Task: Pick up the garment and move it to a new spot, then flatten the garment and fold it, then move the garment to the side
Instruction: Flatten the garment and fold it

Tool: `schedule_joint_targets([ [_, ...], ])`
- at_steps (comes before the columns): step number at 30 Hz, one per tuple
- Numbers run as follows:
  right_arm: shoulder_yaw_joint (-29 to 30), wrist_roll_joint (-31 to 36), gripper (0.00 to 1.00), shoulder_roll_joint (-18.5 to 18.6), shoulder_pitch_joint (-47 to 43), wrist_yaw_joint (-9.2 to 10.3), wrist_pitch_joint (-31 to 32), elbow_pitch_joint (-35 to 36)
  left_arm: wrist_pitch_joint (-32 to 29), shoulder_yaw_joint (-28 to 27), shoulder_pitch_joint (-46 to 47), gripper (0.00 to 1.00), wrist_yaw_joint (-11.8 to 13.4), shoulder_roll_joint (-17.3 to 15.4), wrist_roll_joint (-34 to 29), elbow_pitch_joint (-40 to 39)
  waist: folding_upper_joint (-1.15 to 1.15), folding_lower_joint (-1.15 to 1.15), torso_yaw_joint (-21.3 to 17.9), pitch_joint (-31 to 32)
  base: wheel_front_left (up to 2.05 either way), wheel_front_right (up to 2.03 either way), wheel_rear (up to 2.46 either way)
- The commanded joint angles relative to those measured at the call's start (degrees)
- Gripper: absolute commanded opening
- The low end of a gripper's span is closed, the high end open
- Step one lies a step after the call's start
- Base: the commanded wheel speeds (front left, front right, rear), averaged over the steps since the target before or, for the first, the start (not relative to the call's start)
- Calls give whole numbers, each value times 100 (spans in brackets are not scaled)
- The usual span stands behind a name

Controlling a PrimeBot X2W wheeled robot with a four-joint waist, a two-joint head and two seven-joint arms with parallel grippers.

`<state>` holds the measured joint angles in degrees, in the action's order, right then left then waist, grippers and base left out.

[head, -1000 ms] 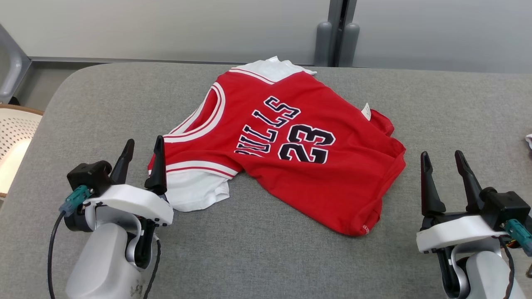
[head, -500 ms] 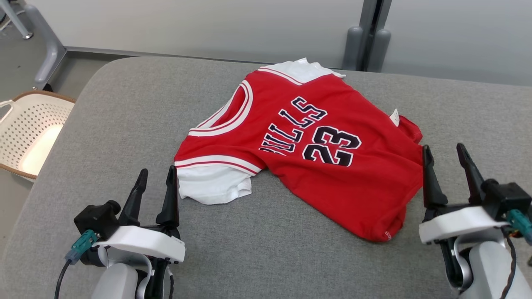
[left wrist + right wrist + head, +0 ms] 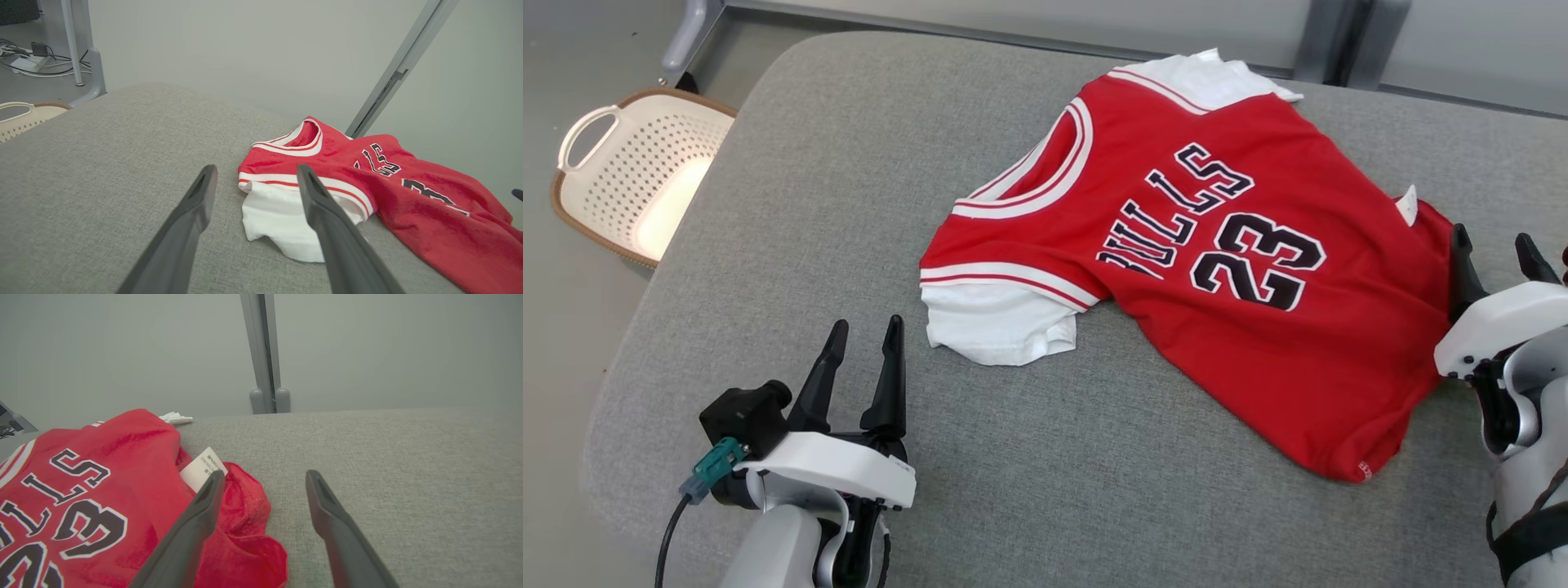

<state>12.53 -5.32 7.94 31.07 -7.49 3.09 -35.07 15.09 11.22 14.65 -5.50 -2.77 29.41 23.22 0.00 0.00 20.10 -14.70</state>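
Two end effectors are seen here, and nothing is held by either one. Far left in the head view, a pale perforated basket (image 3: pixel 629 184) is parked on the floor just off the corner of the grey padded surface (image 3: pixel 849 204). Next along, the left end effector (image 3: pixel 866 324) is held low over bare fabric with its fingers spread wide apart and pointed up the view. The white sleeve (image 3: pixel 1001 327) lies near, off to its right, with nothing touching. In the left wrist view that sleeve is framed right between and behind the two dark fingers.

The garment (image 3: pixel 1241 343), a red jersey with "23" and dark lettering, is spread across the middle and right of the surface. It's pretty rumpled, with the collar turned toward the basket side and a second white sleeve poking out at the far edge. A small white tag (image 3: pixel 1406 204) is flipped up at the bunched hem on the right.

Far right, the right end effector (image 3: pixel 1492 237) is also fully parted. In the right wrist view its left finger is seen crossing over the crumpled red hem just beside the tag, while the other finger is over bare surface. Whether cloth is actually touched can't be told.
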Motion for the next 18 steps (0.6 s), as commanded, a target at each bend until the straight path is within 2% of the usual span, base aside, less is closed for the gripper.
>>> schedule_joint_targets([
  [1,49,81,100,94,153,0,138,-124,8,29,143,100,20,-22,56,-19,0,0,147,-163,0,0,0],
  [10,83,-100,100,221,578,0,705,-654,8,116,246,100,60,-24,143,-18,0,0,269,-312,0,0,0],
  [11,48,-162,89,215,600,0,747,-697,8,117,257,100,62,-25,144,-15,0,0,269,-318,0,0,0],
  [12,23,-211,31,229,619,0,741,-724,8,119,259,100,73,-25,152,-10,0,0,264,-320,0,0,0],
  [13,-22,-229,0,265,635,0,714,-734,8,122,255,100,80,-24,157,-2,0,0,256,-318,0,0,0],
  [18,20,-393,0,311,722,0,568,-746,8,100,220,100,110,-26,130,34,0,0,161,-208,0,0,0],
])
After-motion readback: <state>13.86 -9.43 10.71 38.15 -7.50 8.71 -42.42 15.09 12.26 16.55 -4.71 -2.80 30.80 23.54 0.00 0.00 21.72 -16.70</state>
